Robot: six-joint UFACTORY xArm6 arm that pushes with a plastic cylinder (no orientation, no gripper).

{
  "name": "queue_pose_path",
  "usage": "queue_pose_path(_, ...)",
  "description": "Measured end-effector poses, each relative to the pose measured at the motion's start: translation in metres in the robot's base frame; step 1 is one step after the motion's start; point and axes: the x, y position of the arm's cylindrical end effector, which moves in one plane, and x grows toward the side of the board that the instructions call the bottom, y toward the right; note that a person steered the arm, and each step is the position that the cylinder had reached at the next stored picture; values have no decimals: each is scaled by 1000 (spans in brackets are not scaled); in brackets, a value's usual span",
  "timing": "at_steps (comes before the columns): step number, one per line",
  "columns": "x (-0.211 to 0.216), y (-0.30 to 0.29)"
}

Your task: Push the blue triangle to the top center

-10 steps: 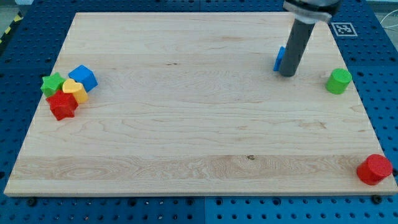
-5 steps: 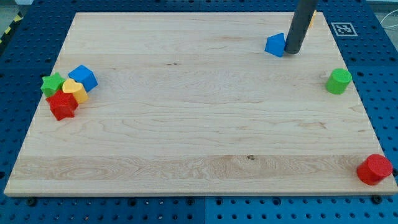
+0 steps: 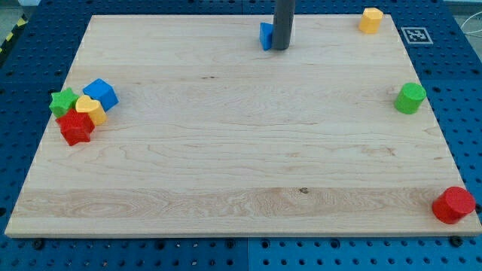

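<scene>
1. Camera view shows a pale wooden board surface (image 3: pixel 241 150) lying on a blue perforated base (image 3: pixel 467 113).
2. My tip (image 3: pixel 280 48), the lower end of a straight dark rod, rests on the surface near the board's 12 o'clock edge; this tool is a plain rod with no jaws to part or close.
3. A small blue triangle block (image 3: pixel 266 36) sits touching the rod at its 9 o'clock side, partly hidden behind it, close to the 12 o'clock edge and slightly toward 1 o'clock from the board's middle line.
4. A yellow block (image 3: pixel 370 20), its shape unclear, lies toward 1 o'clock near the corner, well apart from the tip.
5. A green cylinder block (image 3: pixel 410 98) stands at the 3 o'clock edge.
6. A red cylinder block (image 3: pixel 453 205) sits at the 4 o'clock corner.
7. Four blocks cluster at 9 o'clock: a green star block (image 3: pixel 64 101), a blue cube-like block (image 3: pixel 101 94), a yellow heart block (image 3: pixel 90 110) and a red star block (image 3: pixel 75 127), each touching its neighbours.
</scene>
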Motion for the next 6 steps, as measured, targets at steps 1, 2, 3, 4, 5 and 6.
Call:
queue_pose_path(1, -27, -13)
queue_pose_path(2, -47, -23)
queue_pose_path(3, -63, -25)
queue_pose_path(4, -65, -32)
queue_pose_path(5, -64, -45)
queue_pose_path(6, -64, -67)
